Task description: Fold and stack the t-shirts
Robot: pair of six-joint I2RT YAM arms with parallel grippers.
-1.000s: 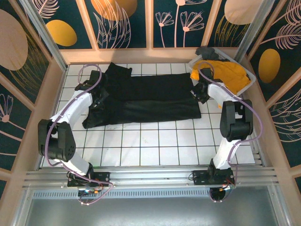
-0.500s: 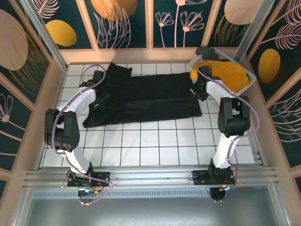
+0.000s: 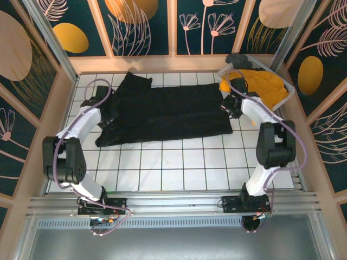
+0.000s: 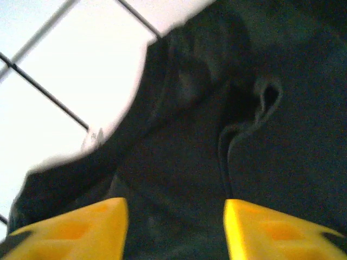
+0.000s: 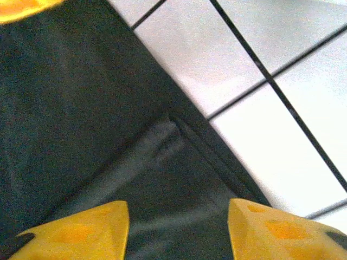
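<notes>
Left end effector (image 4: 176, 219): fingers apart, empty, just above the black t-shirt (image 3: 168, 111), at its rumpled left edge.
Right end effector (image 5: 179, 216): fingers apart, empty, over the shirt's right hem corner.
Beyond right end effector: white basket (image 3: 289, 91) holding the mustard t-shirt (image 3: 263, 84).
Beneath both: tiled table (image 3: 173, 162).

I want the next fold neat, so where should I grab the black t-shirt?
Probably grip the black t-shirt at its two short ends, left claw from the left, right claw at the right-hand corner from the right; it lies flat, stretched lengthwise across the tiles.
</notes>
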